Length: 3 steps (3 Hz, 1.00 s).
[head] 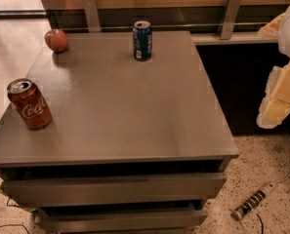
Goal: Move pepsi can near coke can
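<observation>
The pepsi can (142, 41), dark blue with a silver top and a white label patch, stands upright near the back middle of the grey table top (130, 106). The coke can (29, 104), red with white cursive lettering, stands upright near the front left edge. My gripper (280, 94) shows as a pale yellow and white shape at the right edge of the view, off the table's right side and well apart from both cans. It holds nothing that I can see.
A red apple (56, 40) sits at the back left corner of the table. Two drawers (115, 189) stick out a little under the top. A power strip (254, 201) and cables lie on the speckled floor at the front right. A wooden wall with metal brackets runs behind.
</observation>
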### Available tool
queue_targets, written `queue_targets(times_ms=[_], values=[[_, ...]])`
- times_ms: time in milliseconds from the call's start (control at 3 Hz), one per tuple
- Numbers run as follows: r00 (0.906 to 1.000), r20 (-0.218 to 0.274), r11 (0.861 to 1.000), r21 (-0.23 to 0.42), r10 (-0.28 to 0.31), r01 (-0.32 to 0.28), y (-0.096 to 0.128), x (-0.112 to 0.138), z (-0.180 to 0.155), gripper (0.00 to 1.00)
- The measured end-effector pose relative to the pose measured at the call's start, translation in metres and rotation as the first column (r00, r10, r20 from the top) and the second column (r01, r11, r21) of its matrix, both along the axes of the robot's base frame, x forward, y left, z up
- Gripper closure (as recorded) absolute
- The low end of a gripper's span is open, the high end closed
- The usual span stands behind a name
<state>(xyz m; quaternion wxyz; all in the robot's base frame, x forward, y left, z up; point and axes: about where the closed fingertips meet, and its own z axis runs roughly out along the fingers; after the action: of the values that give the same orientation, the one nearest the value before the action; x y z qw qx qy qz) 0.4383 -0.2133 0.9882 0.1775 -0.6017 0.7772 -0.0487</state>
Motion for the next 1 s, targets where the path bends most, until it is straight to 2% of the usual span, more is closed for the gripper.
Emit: queue_targets(times_ms=[333, 667, 1000], values=[[1.0, 0.0, 1.0, 0.0, 0.0, 0.0, 0.0, 0.0, 0.0, 0.0], [0.9998, 0.018, 1.0, 0.024, 0.001, -0.002, 0.0, 0.012, 0.002, 0.0], [0.9972, 0.063, 0.992, 0.125, -0.041, 0.032, 0.003, 0.037, 0.004, 0.0]])
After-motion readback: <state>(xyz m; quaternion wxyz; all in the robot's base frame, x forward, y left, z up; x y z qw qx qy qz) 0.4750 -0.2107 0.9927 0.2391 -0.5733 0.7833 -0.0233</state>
